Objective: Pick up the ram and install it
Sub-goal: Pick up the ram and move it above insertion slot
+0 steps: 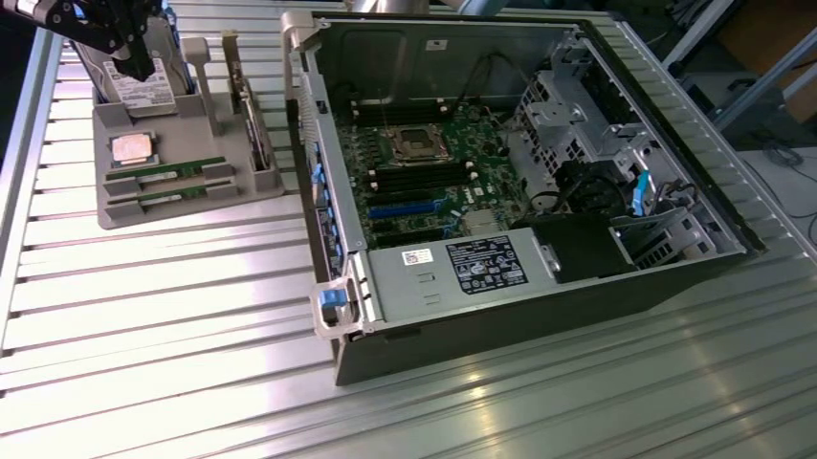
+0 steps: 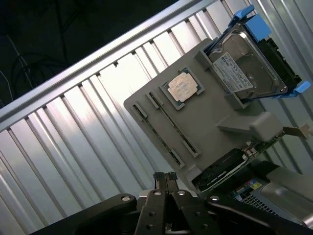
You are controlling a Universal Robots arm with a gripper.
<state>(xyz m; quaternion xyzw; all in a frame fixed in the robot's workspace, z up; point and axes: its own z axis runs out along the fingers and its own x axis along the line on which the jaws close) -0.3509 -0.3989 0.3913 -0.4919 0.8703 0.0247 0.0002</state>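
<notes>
Two green ram sticks lie side by side in the front slots of a grey holder tray at the exterior view's left. In the wrist view they show edge-on as thin strips across the tray. My gripper hangs high above the tray, in front of the hard drive, well apart from the sticks. Its fingertips are shut together with nothing between them. The open computer case lies at the exterior view's right, with black memory slots on its motherboard.
A silver CPU chip sits on the tray behind the sticks. A hard drive in a blue bracket stands at the tray's back, with an upright card beside it. The case's wall rises between tray and motherboard.
</notes>
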